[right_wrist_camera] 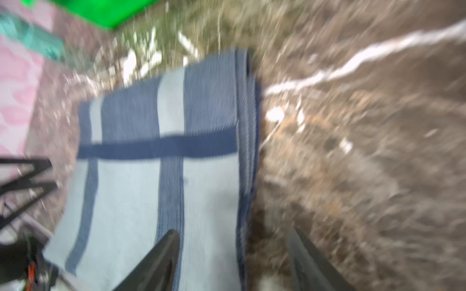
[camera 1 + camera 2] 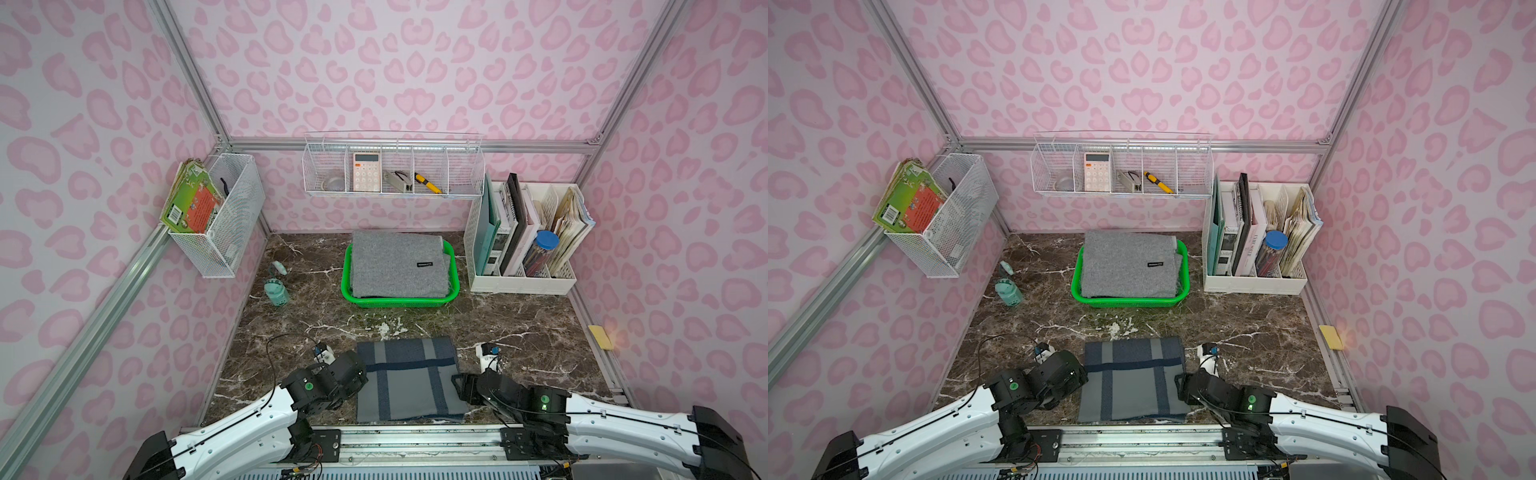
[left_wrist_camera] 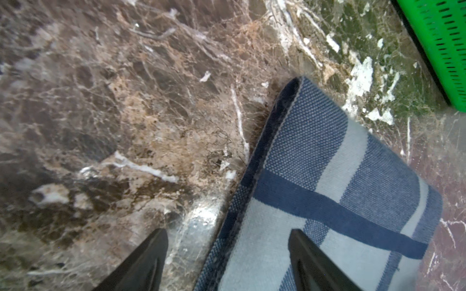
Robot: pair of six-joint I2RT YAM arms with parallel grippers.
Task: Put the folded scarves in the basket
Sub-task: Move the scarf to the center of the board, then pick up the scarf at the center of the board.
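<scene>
Up front, flat on the table (image 2: pixel 519 332) — folded scarf (image 2: pixel 409 380), grey-blue with dark stripes. At its left edge, left gripper (image 3: pixel 227 231) spread wide, one finger above scarf, one above bare table, clamping nothing. At its right edge, right gripper (image 1: pixel 233 231) likewise parted astride the hem, view blurred, nothing pinched. Farther back, well apart from scarf, green basket (image 2: pixel 399 301), perforated wall facing forward. Inside it, folded grey cloth (image 2: pixel 399 266) with small black label, reaching over the far rim.
</scene>
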